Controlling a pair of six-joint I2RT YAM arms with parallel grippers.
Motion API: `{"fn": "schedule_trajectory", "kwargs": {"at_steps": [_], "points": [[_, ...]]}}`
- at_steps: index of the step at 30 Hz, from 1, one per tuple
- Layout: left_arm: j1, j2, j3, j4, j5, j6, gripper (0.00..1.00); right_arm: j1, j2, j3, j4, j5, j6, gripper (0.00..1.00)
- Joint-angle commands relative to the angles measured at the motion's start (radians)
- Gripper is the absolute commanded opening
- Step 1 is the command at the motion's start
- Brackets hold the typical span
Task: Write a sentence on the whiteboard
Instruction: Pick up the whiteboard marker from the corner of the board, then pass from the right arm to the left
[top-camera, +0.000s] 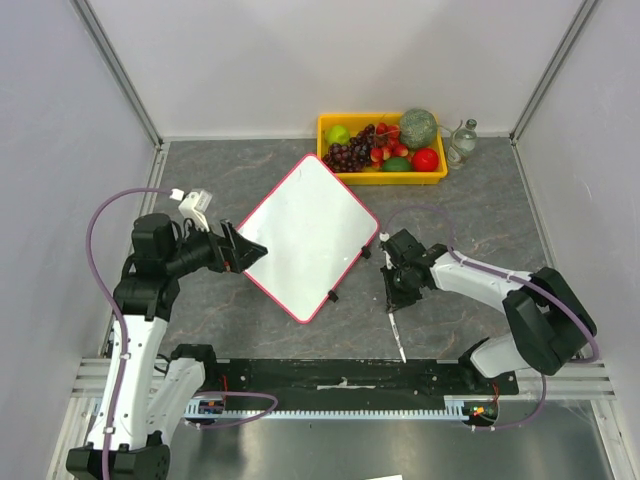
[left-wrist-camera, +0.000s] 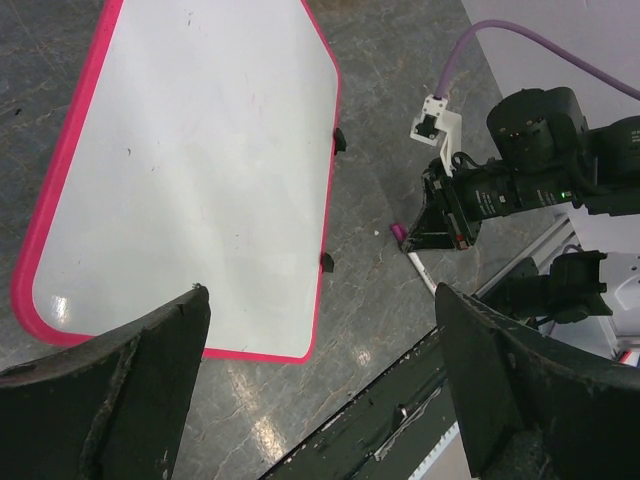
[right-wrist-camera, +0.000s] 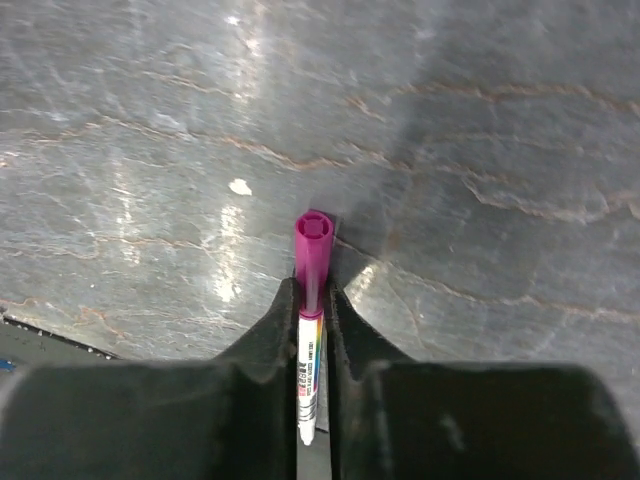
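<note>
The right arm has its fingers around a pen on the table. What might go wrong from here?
The marker seems to have its magenta cap on, so no ink would reach the whiteboard until it comes off. The right fingers pinch the marker just behind that cap, leaving a long tail, so it might pivot or slip. The whiteboard lies loose, the left fingers open near it; it may slide under writing.

- Yellow tray (top-camera: 385, 179) at the far edge of the grey veined table (top-camera: 480, 210), holding dark grapes (top-camera: 348, 154), strawberries (top-camera: 386, 150), a green apple (top-camera: 338, 133), a red round fruit (top-camera: 426, 159) and a bumpy green ball (top-camera: 418, 128).
- Clear glass bottle (top-camera: 461, 142) upright, just right of the tray.
- Small pale fleck (right-wrist-camera: 240, 186) on the tabletop.
</note>
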Motion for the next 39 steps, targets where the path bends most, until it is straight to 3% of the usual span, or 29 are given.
{"fn": "schedule_trajectory", "kwargs": {"at_steps": [1, 3, 9, 16, 26, 33, 39], "points": [[-0.016, 0.004, 0.040, 0.031, 0.024, 0.027, 0.98, 0.006, 0.066, -0.002, 0.108, 0.005, 0.022, 0.06], [-0.030, 0.007, 0.061, 0.031, 0.024, 0.033, 0.98, 0.006, 0.070, 0.035, 0.108, 0.022, 0.025, 0.00], [-0.122, 0.042, 0.132, 0.044, -0.007, 0.010, 0.97, 0.001, -0.004, 0.170, 0.102, 0.106, 0.036, 0.00], [-0.461, 0.183, 0.206, 0.132, -0.214, -0.031, 0.96, -0.052, -0.191, 0.316, 0.105, 0.154, 0.054, 0.00], [-0.737, 0.508, 0.371, 0.376, -0.209, -0.071, 0.94, -0.119, -0.482, 0.371, 0.235, 0.148, 0.171, 0.00], [-0.813, 0.682, 0.450, 0.492, -0.170, -0.093, 0.89, -0.120, -0.592, 0.372, 0.273, 0.155, 0.238, 0.00], [-0.842, 0.743, 0.480, 0.546, -0.130, -0.106, 0.77, -0.122, -0.607, 0.377, 0.272, 0.161, 0.246, 0.00]]}}
